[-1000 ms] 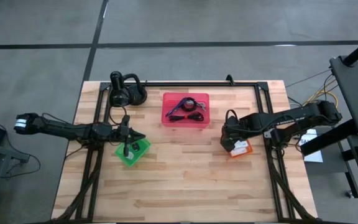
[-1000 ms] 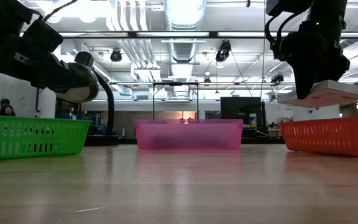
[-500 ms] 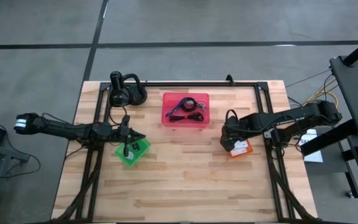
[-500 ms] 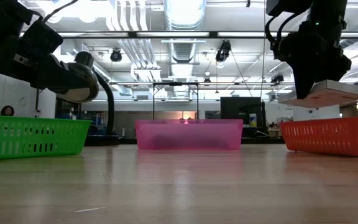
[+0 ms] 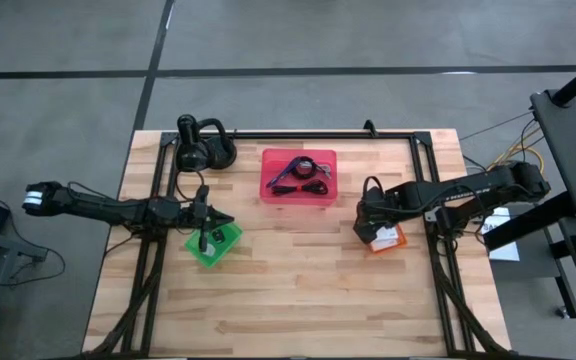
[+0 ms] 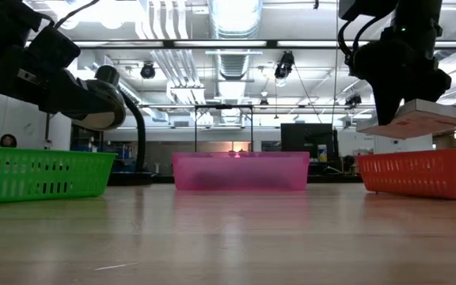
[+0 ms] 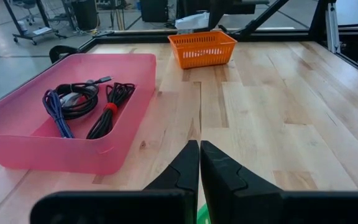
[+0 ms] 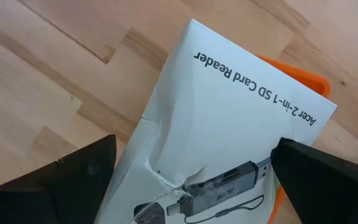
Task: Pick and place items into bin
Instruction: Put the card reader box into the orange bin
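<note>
White packet [image 8: 229, 118] between right end effector [image 8: 194, 171] fingers.

Fills most of the view: a flat white packet [image 8: 229, 118], printed "Acer 2-in-1 SD Card Reader" along one edge, with a picture of a silvery reader and cord. Creased and torn near one dark finger [image 8: 73, 171]. Held between both fingers of the right gripper [image 8: 219, 171]. Hangs over the wooden table [image 8: 48, 68], partly covering an orange bin [image 8: 303, 78].
</note>
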`<state>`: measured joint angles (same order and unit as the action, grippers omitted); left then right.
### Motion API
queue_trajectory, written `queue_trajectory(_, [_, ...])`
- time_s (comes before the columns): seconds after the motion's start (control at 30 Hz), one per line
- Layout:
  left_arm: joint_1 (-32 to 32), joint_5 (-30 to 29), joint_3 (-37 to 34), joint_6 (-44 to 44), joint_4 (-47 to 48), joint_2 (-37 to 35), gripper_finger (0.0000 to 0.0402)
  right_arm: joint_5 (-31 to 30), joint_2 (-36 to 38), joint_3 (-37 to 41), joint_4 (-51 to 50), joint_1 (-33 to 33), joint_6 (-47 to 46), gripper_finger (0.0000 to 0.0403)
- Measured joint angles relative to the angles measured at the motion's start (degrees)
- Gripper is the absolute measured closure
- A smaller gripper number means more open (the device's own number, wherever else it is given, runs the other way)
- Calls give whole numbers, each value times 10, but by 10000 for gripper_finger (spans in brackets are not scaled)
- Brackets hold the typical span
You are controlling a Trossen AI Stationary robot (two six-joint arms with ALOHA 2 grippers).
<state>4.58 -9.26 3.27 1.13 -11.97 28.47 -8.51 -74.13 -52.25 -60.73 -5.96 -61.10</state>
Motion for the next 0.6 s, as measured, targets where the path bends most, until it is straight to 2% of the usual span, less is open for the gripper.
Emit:
queue_trajectory(0.27, [0, 0, 0, 0, 0, 0, 402, 11, -3, 3, 3, 0, -11, 3])
queue_trajectory(0.47, [0, 0, 0, 0, 0, 5, 402, 18, -2, 5, 52, 5, 35, 3])
queue_trajectory(0.53, [0, 0, 0, 0, 0, 9, 402, 29, -3, 8, 42, 15, 21, 3])
queue_trajectory(0.6, [0, 0, 0, 0, 0, 12, 402, 12, -3, 9, 16, 16, 6, 3])
